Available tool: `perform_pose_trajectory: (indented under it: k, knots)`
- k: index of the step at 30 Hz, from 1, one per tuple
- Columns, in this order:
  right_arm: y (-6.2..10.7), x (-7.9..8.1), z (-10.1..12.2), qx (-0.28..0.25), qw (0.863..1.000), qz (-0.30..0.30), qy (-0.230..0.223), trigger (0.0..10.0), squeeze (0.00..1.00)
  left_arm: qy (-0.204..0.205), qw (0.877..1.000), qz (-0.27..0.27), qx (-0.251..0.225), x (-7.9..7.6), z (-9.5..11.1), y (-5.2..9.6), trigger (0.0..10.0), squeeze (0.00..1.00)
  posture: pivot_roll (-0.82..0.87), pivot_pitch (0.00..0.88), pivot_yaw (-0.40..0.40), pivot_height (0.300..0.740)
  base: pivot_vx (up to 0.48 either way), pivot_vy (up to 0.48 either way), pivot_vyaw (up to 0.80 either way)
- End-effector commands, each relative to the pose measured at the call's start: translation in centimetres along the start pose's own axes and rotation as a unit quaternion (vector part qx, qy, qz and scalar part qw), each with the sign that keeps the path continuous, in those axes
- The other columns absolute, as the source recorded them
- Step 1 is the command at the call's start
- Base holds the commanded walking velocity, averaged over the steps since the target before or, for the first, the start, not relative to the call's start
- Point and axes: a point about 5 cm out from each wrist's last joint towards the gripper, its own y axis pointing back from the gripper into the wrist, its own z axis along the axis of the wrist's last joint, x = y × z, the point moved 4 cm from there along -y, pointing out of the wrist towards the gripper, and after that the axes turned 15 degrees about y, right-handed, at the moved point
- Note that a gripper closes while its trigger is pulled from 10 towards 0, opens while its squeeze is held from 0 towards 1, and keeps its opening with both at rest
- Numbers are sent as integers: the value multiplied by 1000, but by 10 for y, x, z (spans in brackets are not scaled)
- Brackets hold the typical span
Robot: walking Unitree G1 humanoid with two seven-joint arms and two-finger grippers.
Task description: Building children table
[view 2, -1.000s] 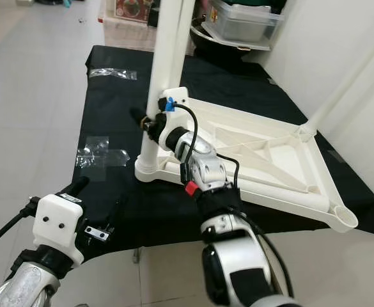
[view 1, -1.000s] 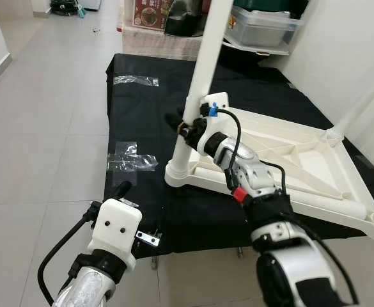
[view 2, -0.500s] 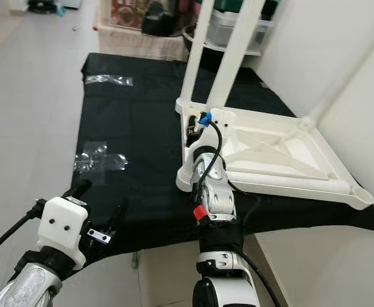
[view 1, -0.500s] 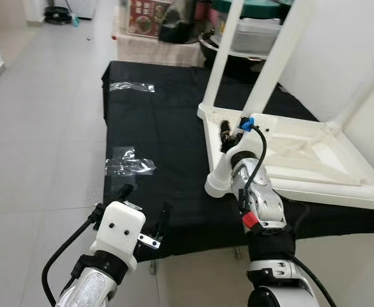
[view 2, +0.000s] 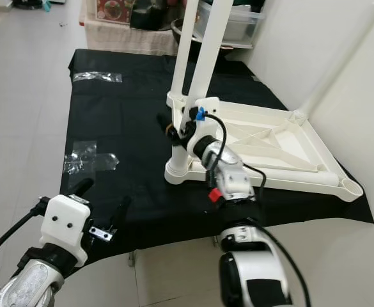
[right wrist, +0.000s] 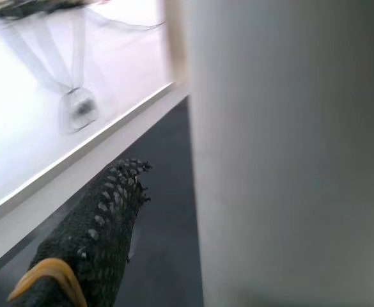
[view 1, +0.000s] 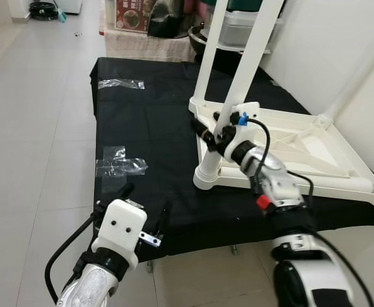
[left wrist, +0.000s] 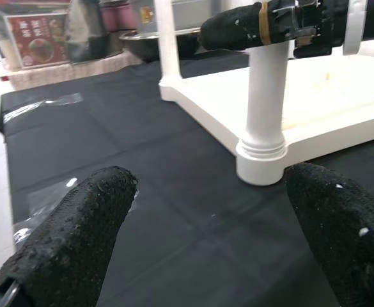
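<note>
Here the upturned white table (view 1: pixel 289 144) lies on the black mat (view 1: pixel 148 128), right gripper (view 1: pixel 213 132) clamped on its near leg (view 1: pixel 228 109); left gripper (view 1: pixel 145 208), fingers apart, hovers at the mat's front edge.

Bare black cloth (view 1: pixel 148 128) beside table legs (view 1: pixel 228 70)

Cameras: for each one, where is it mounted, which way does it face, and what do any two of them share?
Left eye: on the head, facing forward and down at the table upside down on black cloth; both arms show.
Right eye: beside it, same scene.
Left wrist: on the left arm, looking along the open left gripper at the near leg.
Right wrist: on the right arm, pressed close to that leg; one finger shows.
Shared: all see the near leg; the left wrist also sees the right gripper on it.
</note>
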Motion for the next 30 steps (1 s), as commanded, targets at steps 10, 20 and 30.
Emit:
perform_pose_trajectory:
  k: [10,20,30]
  knots:
    - [-25,62,33,-107,958,264,-41,10000,0,1,1000,-17,3,-12,0,2,10000,0,138,101,-173,740,0,0,0]
    - [-33,60,32,-111,967,225,-38,0,0,-2,1000,-10,3,-9,0,2,10000,0,137,110,-176,740,0,0,0]
    - [-11,-14,-6,-7,952,-304,-27,0,0,-6,1000,-3,3,-4,-1,1,10000,0,109,95,-163,740,0,0,0]
